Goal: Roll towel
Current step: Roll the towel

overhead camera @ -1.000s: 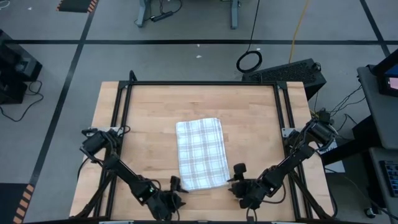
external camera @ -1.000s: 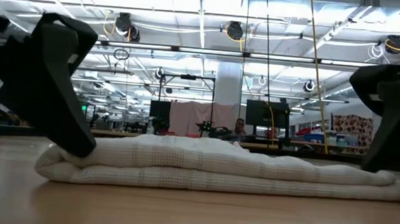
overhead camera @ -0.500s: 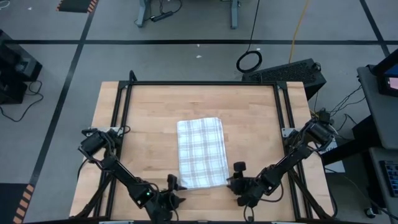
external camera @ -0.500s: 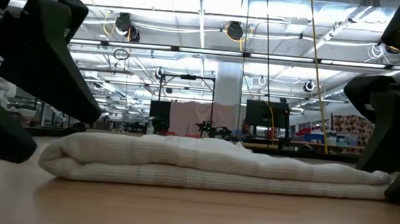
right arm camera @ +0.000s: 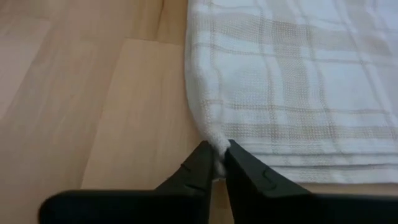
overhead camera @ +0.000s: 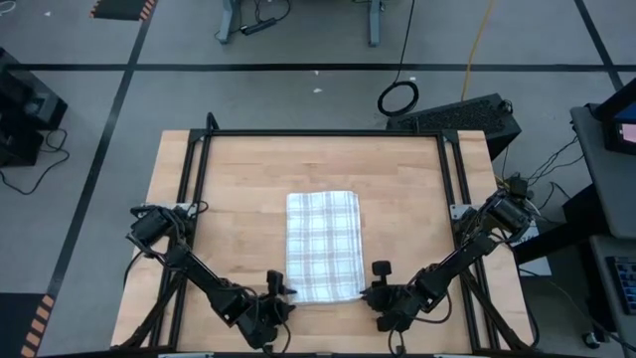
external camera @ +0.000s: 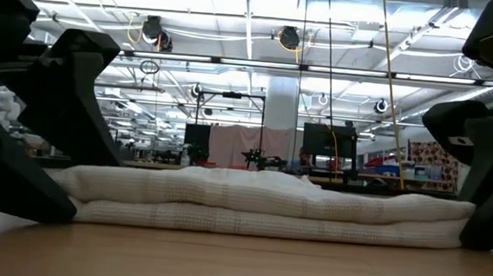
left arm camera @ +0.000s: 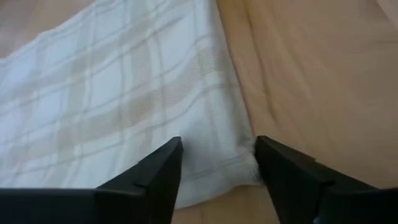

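The white towel with grey check lines lies folded flat in several layers on the wooden table. It is a rectangle running from far to near. My left gripper is open at the towel's near left corner, one finger over the cloth and the other at its near edge. My right gripper is shut on the near right corner. In the low view the towel lies between the two grippers' dark fingers. My left gripper's fingers slant down over the near left corner; whether they touch the cloth I cannot tell. My right gripper pinches the near right corner between its two fingers, slanting down from the near right. The towel lies flat on the table.
A black frame runs around the tabletop's far and side edges. Bare wood lies on the towel's left, right and far sides. Cables and a black box lie on the floor beyond the far edge.
My right gripper has shut on the towel's near right corner. My left gripper has tipped further down at the near left corner. Between them, the towel's near end has been drawn in slightly from both sides.
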